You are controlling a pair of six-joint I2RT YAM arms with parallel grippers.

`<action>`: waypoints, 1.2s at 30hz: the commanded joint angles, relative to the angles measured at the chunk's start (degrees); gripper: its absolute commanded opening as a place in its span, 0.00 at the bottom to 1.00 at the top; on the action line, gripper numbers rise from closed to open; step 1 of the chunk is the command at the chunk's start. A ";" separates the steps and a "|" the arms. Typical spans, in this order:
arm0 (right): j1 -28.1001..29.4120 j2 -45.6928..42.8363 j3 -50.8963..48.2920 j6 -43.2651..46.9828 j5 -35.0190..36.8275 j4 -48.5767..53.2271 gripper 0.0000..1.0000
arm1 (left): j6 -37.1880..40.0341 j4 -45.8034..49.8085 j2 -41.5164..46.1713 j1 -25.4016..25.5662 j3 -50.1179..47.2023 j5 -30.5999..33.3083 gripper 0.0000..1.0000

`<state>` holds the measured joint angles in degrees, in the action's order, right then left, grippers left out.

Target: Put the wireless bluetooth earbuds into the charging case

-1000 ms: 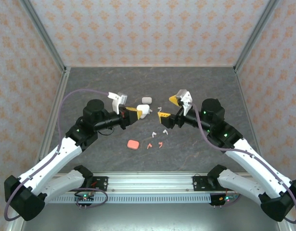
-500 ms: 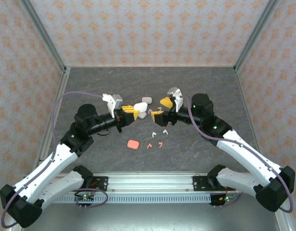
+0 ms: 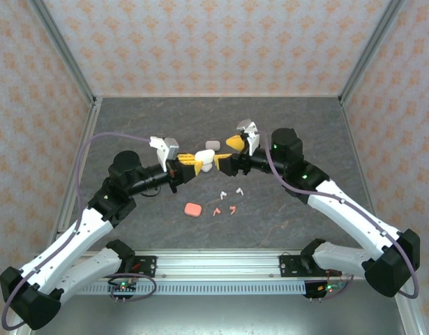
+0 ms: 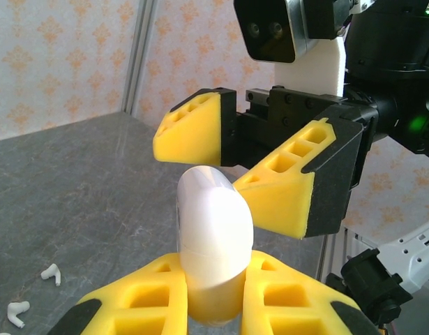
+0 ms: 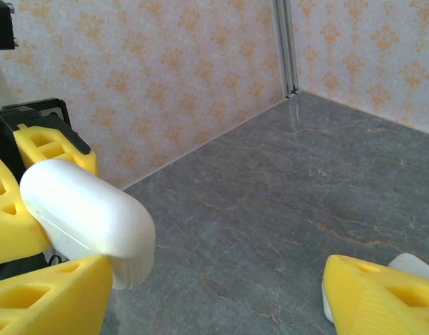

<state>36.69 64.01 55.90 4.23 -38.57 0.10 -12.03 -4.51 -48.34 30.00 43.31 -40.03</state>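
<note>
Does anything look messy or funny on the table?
A bit messy: tiny white earbuds and pink earbuds lie scattered loose on the table, outside any case. The white case is up in the air, pinched by the left gripper. Nothing looks broken.

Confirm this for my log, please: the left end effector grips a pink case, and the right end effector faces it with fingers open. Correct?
No. The case in the left end effector is white, not pink; the left wrist view shows it. The rest holds: the right end effector faces it, open.
</note>
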 commanded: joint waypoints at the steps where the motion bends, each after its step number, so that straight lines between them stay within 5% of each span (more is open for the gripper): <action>1: -0.08 0.36 2.89 -0.80 0.80 -2.78 0.79 | 1.13 -2.32 0.00 0.50 0.21 -1.41 0.02; 20: -0.92 1.62 8.16 1.13 3.66 3.89 0.78 | 3.15 1.30 -0.27 0.67 1.61 -1.55 0.02; 36: -1.62 -2.72 2.23 -5.08 14.64 16.44 0.72 | 3.16 2.99 3.39 0.67 -0.91 -0.74 0.01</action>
<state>35.40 61.63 60.16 2.31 -26.70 13.91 -9.93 -1.48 -46.52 30.28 43.27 -40.45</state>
